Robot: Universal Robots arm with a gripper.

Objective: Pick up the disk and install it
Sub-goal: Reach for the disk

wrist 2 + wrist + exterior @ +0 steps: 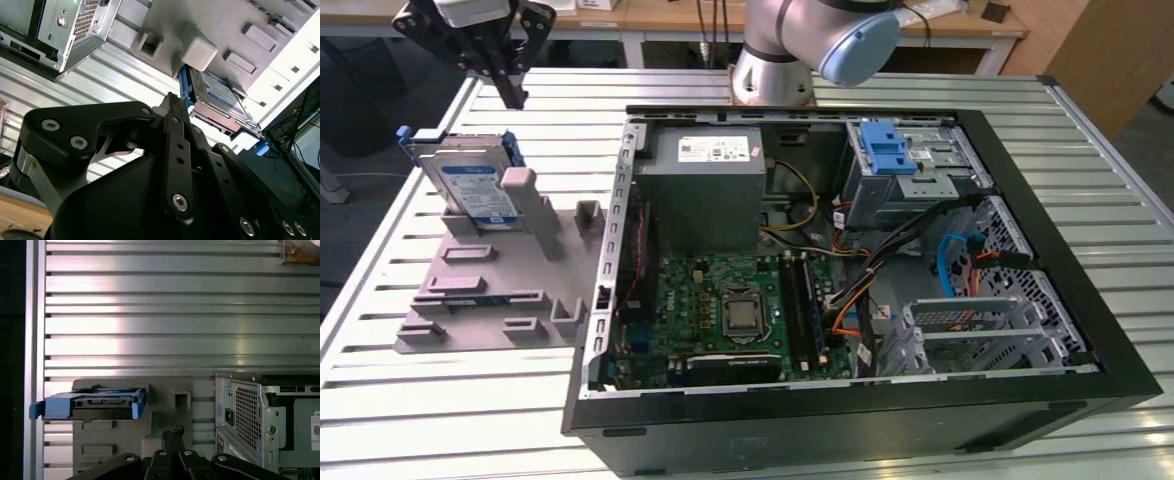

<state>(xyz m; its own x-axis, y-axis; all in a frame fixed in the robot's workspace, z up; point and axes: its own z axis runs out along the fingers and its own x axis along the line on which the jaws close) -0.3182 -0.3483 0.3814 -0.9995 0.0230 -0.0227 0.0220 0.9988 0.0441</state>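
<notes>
Exterior view shows the disk standing on edge in a grey stand on the table, to that view's left of the open case. The gripper hangs above it, apart from it, with its fingers closed together on nothing. The disk looks stiff, dense for its size and slick on its metal faces, and probably sensitive to knocks. I judge the blue frame along its exposed upper edges the safest place to grip, squarely, so it lifts without tilting.
</notes>
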